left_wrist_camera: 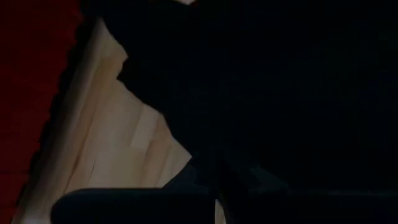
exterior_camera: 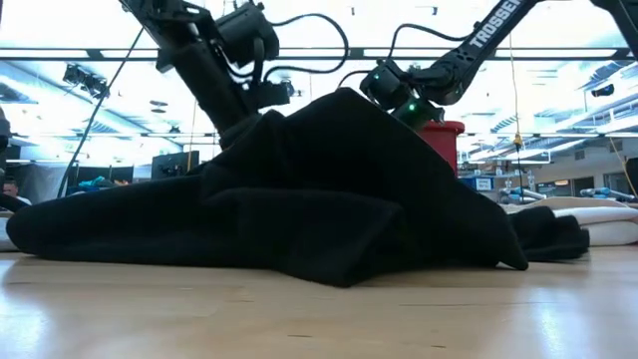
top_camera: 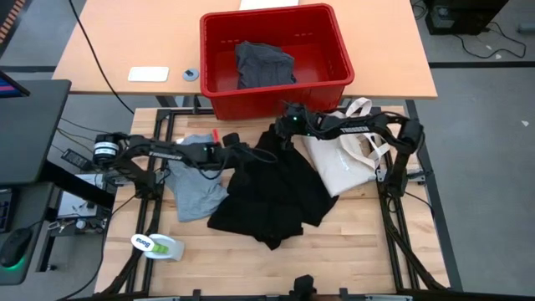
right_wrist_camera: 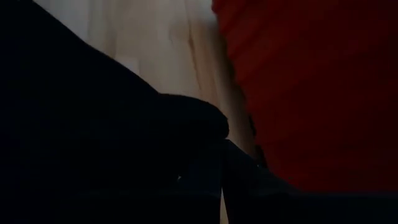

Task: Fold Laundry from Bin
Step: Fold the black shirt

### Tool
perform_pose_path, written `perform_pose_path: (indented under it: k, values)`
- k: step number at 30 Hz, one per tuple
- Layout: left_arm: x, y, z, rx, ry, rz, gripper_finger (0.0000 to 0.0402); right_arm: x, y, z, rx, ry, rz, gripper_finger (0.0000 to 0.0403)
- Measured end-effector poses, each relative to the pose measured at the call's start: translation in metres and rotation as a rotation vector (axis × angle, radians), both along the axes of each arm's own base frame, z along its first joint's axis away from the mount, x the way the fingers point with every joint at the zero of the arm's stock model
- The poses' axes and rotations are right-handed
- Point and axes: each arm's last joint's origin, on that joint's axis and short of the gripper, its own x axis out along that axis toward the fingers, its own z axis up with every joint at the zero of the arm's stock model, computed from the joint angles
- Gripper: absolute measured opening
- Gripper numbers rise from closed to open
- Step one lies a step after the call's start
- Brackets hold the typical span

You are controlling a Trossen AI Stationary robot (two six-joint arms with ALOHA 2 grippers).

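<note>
A large black garment (top_camera: pixel 272 192) lies spread over the middle of the table, and its far edge is raised in two peaks (exterior_camera: pixel 344 95). My left gripper (top_camera: pixel 253 154) is shut on the left peak. My right gripper (top_camera: pixel 282 136) is shut on the right peak, close in front of the red bin (top_camera: pixel 276 92). In the bin lies a dark grey garment (top_camera: pixel 263 65). A light grey T-shirt (top_camera: pixel 196 186) lies flat on the table, left of the black garment and partly under my left arm. My left gripper holds the black garment at the left part of its far edge (exterior_camera: pixel 249 125), coming slantwise down from the table's left. The cloth there is lifted off the table and the rest slopes down onto the wood. In the wrist view everything is dark, so the layers cannot be told. My right gripper holds the black garment at the right part of its far edge (exterior_camera: pixel 349 97), slanting down from the table's right. That spot is the cloth's highest point, and the garment drapes from it to the table. The wrist view is too dark there for the layers to be told.
A cream tote bag (top_camera: pixel 347 155) lies at the table's right, under my right arm. A white and green object (top_camera: pixel 159 247) sits near the front left corner. Left of the bin, on the far table, are a white card (top_camera: pixel 148 73) and a small ring (top_camera: pixel 191 73).
</note>
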Motion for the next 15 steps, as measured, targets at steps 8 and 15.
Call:
perform_pose_path:
  k: [8,15]
  values:
    - [-0.001,0.006,-0.006,-0.01,0.028,0.022,0.0011,-0.007,-0.01,-0.001,0.036,-0.003,-0.003,0.0026]
    - [0.0,0.004,-0.006,-0.071,0.014,-0.003,0.0012,-0.015,-0.015,-0.002,0.054,0.045,-0.05,0.0097]
